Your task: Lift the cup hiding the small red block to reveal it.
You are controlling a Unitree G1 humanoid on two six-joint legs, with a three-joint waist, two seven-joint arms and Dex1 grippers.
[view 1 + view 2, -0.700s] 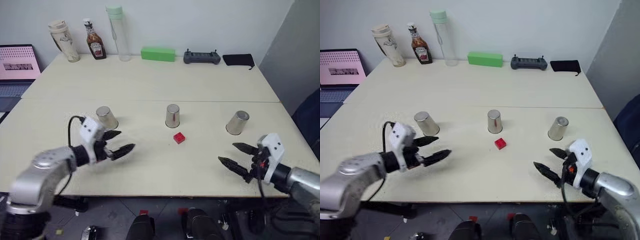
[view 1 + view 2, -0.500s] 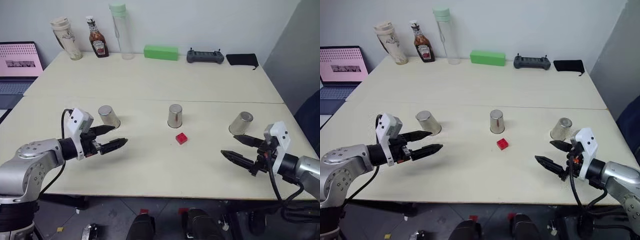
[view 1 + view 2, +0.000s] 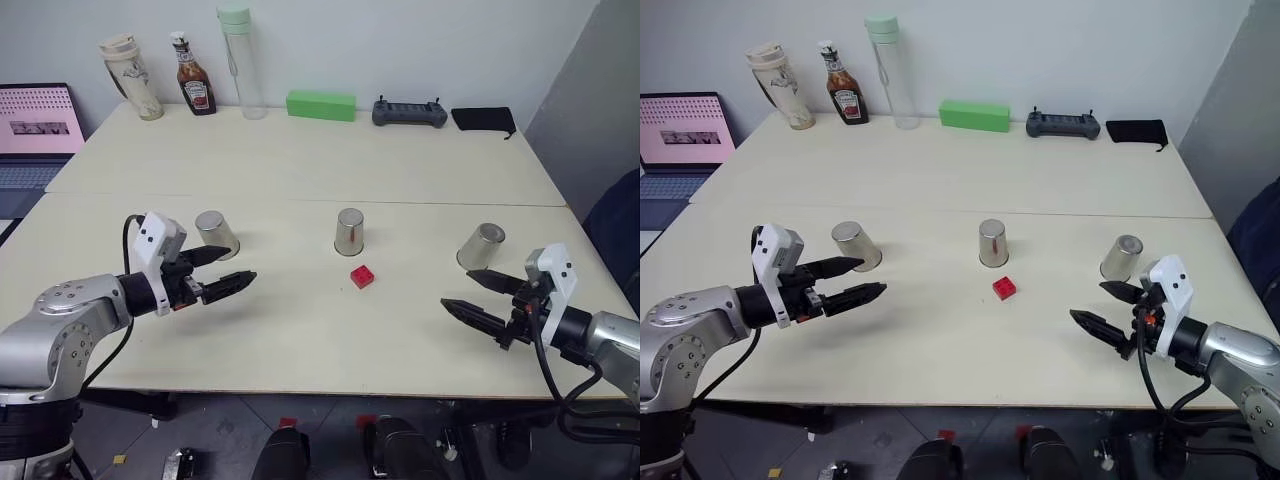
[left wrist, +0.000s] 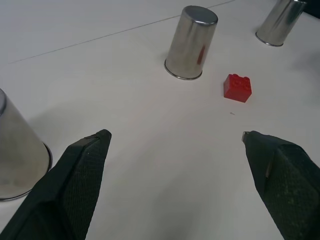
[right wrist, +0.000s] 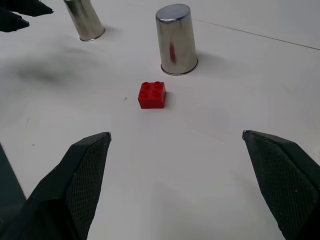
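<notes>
Left eye view: bare cream table, wide open run between the cups and the near edge. Left gripper jaws spread wide, empty, hovering just near-side of left steel cup. Right gripper also wide, empty, near right cup. Small red block, studded plastic, sits uncovered just in front of middle cup; all three cups inverted, shiny, tapered.

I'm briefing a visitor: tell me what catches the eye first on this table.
A small red block lies bare at the table's middle, just in front of the middle one of three upturned steel cups; the others stand to the left and right. The left gripper and right gripper hover open over the near half of the table, touching nothing.
</notes>
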